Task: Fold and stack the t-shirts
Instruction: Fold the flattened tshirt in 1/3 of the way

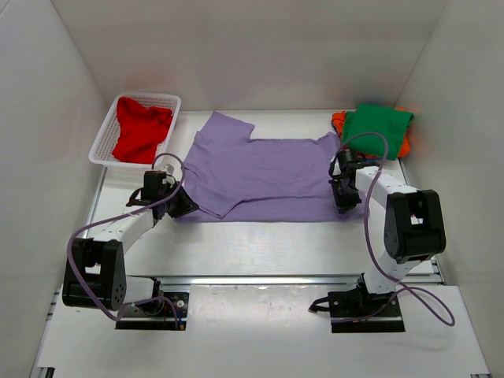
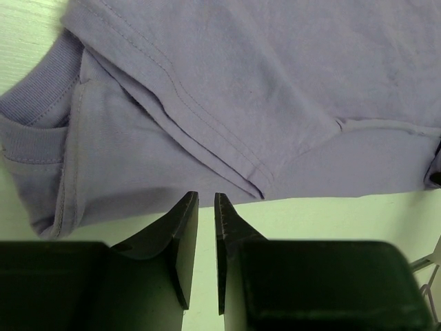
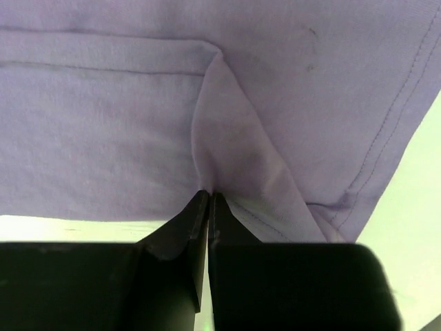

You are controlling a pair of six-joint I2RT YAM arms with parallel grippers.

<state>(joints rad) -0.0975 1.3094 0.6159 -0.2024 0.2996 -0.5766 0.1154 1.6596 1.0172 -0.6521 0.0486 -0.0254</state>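
Top external view has the lavender t-shirt [image 1: 264,177] spread sideways across the middle of the table [image 1: 260,244], one sleeve sticking out at its far left corner. In the left wrist view its ribbed collar [image 2: 41,83] shows at the shirt's left end, with a stitched sleeve hem lying slantwise over the body. At the shirt's near right corner the right gripper [image 1: 344,198] sits down on the cloth. The right wrist view shows its fingers pressed together [image 3: 208,196] on a small ridge of the purple fabric, which rises in a peaked fold toward their tips. At the shirt's near left corner is the left gripper [image 1: 183,206]. Its fingers stand a narrow gap apart [image 2: 206,200], tips right at the shirt's near edge, with bare table showing between them and no cloth caught. Beyond the shirt's far left corner a red t-shirt [image 1: 140,130] lies bunched in a white mesh basket [image 1: 102,142]. Just past the shirt's far right corner a folded green t-shirt [image 1: 378,130] rests on an orange t-shirt [image 1: 338,123].
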